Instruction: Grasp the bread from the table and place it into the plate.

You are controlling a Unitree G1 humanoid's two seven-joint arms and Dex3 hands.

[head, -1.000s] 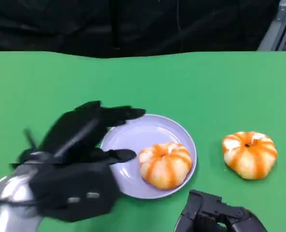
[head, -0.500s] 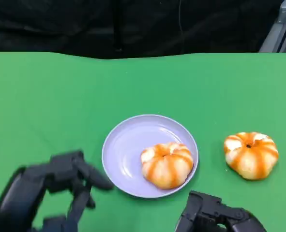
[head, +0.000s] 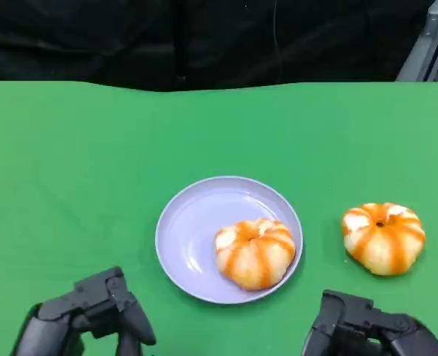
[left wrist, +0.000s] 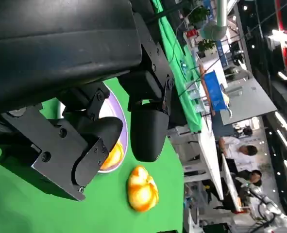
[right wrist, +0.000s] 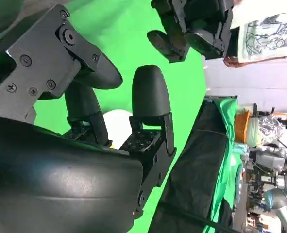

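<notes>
While one bread (head: 255, 252) sits in the plate (head: 193, 226), a second bread (head: 383, 237) lies on the green table (head: 93, 148), well right. Left hand (head: 93, 315) and right hand (head: 370, 330) hang low, fingers apart, empty; a careless reach could knock that loaf away

An orange-striped round bread roll (head: 255, 252) is lying in the right half of a pale lilac round plate (head: 196, 222) near the green table's (head: 78, 163) front edge. A second orange-striped bread roll (head: 382, 237) is sitting on the table right of the plate, apart from it.
</notes>
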